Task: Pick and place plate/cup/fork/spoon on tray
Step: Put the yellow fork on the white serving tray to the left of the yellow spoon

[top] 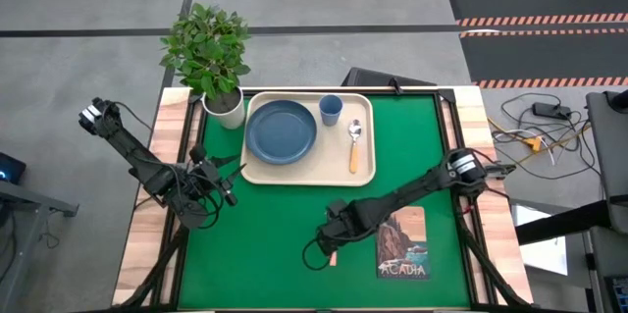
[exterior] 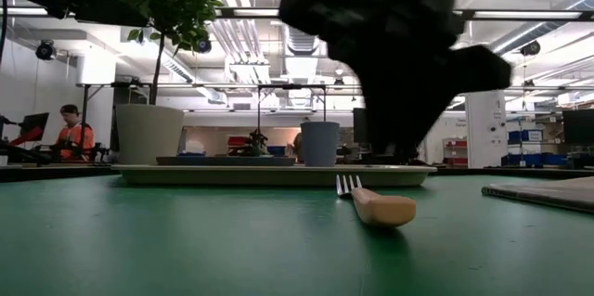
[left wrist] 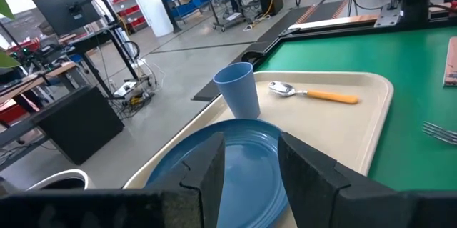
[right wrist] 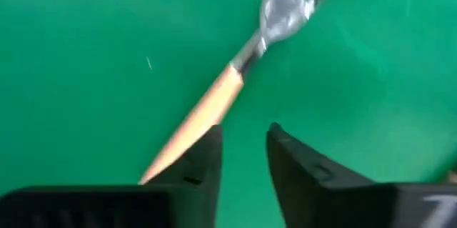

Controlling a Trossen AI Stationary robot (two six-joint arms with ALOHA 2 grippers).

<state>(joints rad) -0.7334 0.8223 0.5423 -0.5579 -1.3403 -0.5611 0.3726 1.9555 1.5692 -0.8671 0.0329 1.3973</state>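
Note:
The cream tray [top: 368,171] lies at the far middle of the green mat. On it rest the dark-blue plate [top: 282,132], the light-blue cup [top: 331,109] and the spoon [top: 355,144]. The fork [right wrist: 214,106] lies flat on the mat near the table's near edge, with its tines [exterior: 348,185] toward the tray. My right gripper [right wrist: 243,149] hovers open just over the fork's wooden handle [exterior: 382,209]. It also shows in the high view [top: 329,241]. My left gripper [top: 221,178] is open and empty at the tray's left side and faces the plate [left wrist: 235,164].
A white plant pot [top: 224,109] with a leafy plant stands at the tray's far left corner. The ACADIA picture card [top: 402,244] lies right of the fork. A person [exterior: 70,134] sits in the room beyond the table. Bare green mat lies left of the fork.

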